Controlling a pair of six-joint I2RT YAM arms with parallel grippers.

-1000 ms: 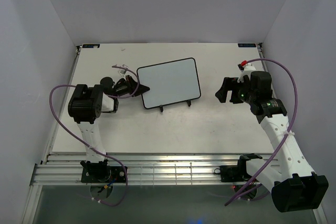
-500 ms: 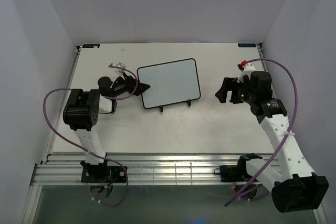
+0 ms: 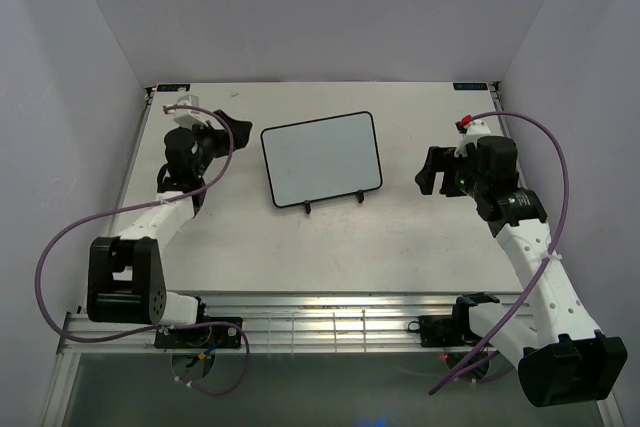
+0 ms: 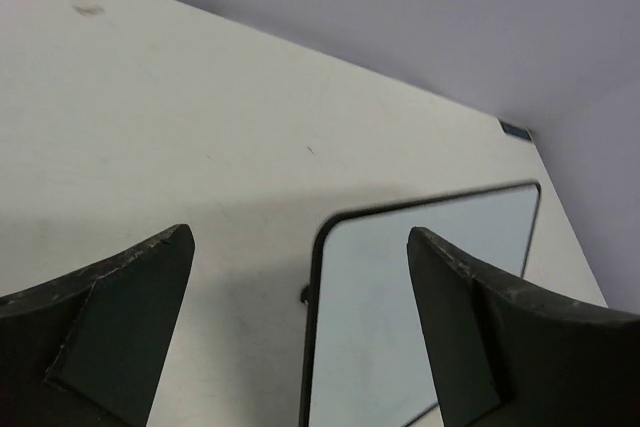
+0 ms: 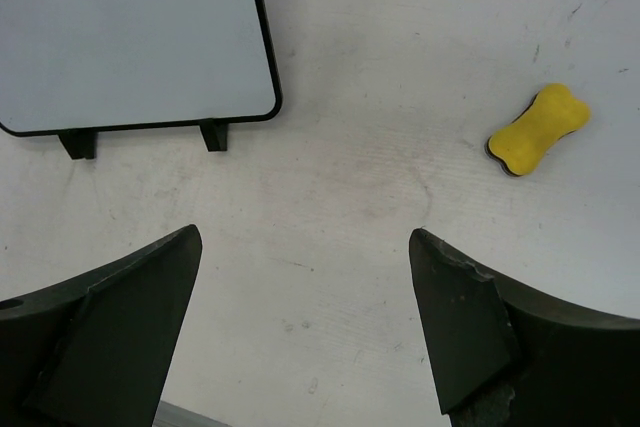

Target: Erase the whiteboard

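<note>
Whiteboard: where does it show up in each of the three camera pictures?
Top external: whiteboard near the centre.
Left wrist: lower right, cut off below.
Right wrist: upper left, cut off above.
Shared landmark: its thin black frame, rounded corners.

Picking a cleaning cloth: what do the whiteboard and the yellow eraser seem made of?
The whiteboard: smooth, even white panel, likely coated plastic or metal; thin black frame, probably plastic. The yellow eraser: matte, bone-shaped, looks like foam, with a dark underside edge, possibly felt.
</note>
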